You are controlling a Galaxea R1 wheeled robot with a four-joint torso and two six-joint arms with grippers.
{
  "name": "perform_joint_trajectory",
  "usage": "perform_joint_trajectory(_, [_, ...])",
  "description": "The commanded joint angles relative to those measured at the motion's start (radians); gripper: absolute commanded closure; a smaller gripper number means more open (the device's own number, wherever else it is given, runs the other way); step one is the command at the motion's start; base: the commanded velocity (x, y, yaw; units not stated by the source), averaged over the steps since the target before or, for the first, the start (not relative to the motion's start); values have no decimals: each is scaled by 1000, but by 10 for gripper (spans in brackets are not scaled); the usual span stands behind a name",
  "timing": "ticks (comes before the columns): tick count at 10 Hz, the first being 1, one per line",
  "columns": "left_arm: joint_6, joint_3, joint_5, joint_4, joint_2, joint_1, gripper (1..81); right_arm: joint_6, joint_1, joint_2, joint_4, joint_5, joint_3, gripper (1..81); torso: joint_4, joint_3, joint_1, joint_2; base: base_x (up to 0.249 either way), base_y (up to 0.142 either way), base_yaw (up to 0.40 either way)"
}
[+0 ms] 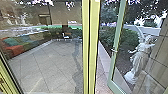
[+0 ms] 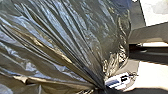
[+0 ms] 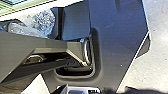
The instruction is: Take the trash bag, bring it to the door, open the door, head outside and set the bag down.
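"Where was the trash?" asked one onlooker by the glass.

"The shiny dark plastic trash bag (image 2: 75,37) hung at the robot's left gripper (image 2: 102,87), its jaws apparently closed on the bunched neck," said the other. "Tight pleats ran to that point, likely to keep the mouth shut and the load below."

"And the right jaws?"

"Open or closed, I couldn't tell."

"The door?"

"The pale-green-framed glass door (image 1: 114,57) appeared to stand ajar beside the upright yellow-green post (image 1: 93,47), a white stone statue (image 1: 140,56) showing through its pane. The grey paved yard (image 1: 50,65) lay beyond. The bag was not yet down; a wide swing, I judged, could have snagged the thin plastic on the frame."
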Motion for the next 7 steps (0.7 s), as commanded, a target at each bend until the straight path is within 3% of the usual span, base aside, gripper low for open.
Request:
perform_joint_trajectory(1, [3,4,63,2,4,-37,811,-4,36,-3,-9,-61,4,10,0,0,0,0,0,-64,0])
perform_joint_trajectory(7, [4,4,60,4,6,-37,811,-4,36,4,-9,-70,0,10,0,0,0,0,0,-86,0])
